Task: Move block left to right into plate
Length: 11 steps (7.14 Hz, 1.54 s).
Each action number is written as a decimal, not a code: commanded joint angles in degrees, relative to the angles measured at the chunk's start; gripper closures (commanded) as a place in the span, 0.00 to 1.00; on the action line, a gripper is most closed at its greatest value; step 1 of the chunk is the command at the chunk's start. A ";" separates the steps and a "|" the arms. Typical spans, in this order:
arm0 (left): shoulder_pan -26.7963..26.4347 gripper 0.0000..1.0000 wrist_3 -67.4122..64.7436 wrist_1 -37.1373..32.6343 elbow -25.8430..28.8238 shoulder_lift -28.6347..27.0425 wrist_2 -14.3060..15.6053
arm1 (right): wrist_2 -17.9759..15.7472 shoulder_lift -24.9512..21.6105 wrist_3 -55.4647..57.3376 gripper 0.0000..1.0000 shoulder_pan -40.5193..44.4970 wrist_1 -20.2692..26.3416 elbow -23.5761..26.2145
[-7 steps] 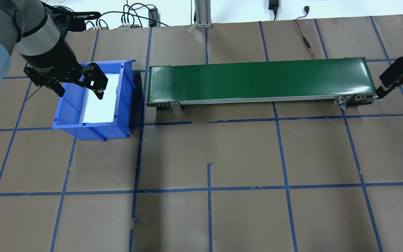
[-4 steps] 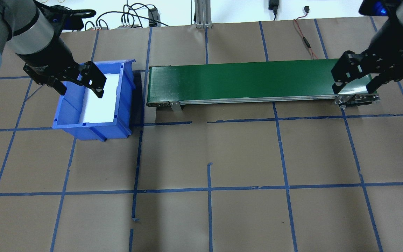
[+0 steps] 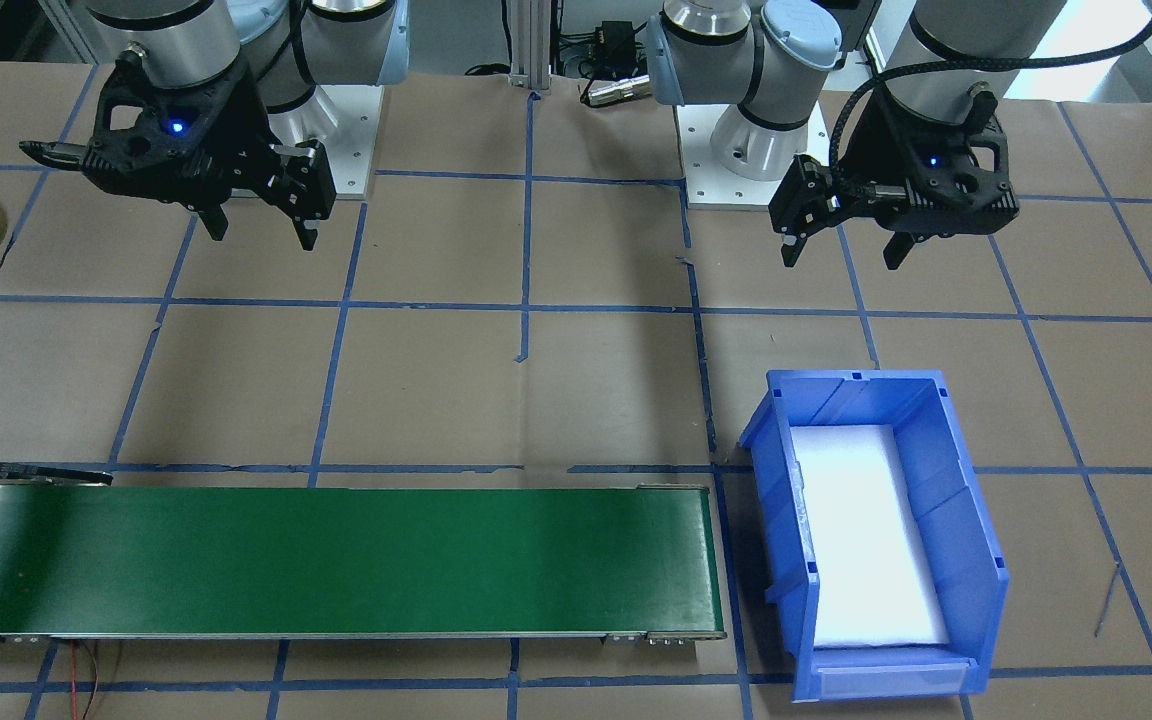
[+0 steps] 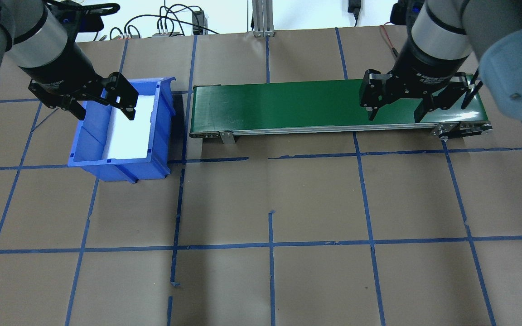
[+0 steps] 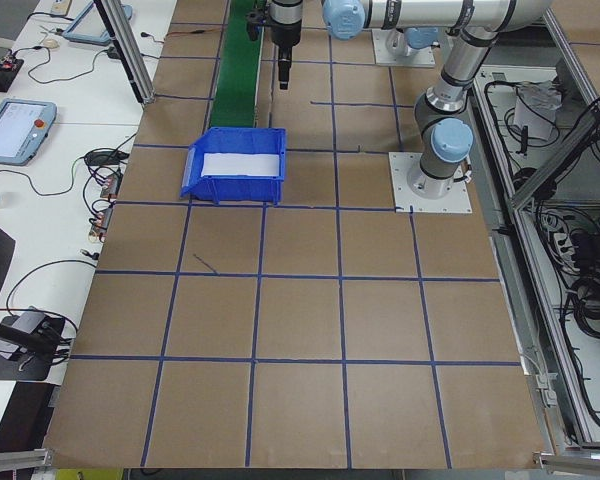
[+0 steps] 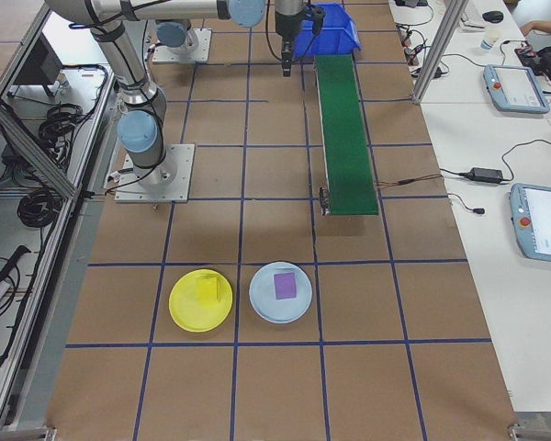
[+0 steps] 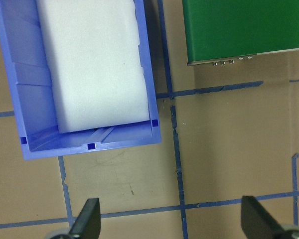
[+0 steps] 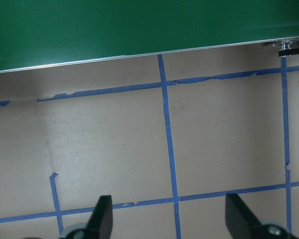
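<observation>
The right claw [image 4: 394, 115] has swung in over the green conveyor [image 4: 288, 106], fingers spread and empty; left claw [image 4: 104, 113] still over the blue bin, likewise open and empty.

I see two silver-grey arms with pale blue joint caps, each on a white bolted base plate; the black left gripper [image 3: 844, 250] and right gripper [image 3: 259, 228] carry small blue lights (a black cable trails the left wrist).

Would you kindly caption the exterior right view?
Yellow plate holding a yellow block beside a blue plate.
</observation>
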 commanded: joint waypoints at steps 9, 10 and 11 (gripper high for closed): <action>-4.93 0.00 6.21 0.09 -0.78 -0.11 0.74 | -0.95 0.26 0.74 0.17 0.89 -0.70 0.38; -4.49 0.00 7.40 0.09 -0.78 -0.11 0.74 | -1.04 0.26 0.83 0.17 0.97 -0.70 0.47; -4.49 0.00 7.41 0.17 -0.78 -0.11 0.74 | -1.13 0.26 0.83 0.17 0.97 -0.70 0.55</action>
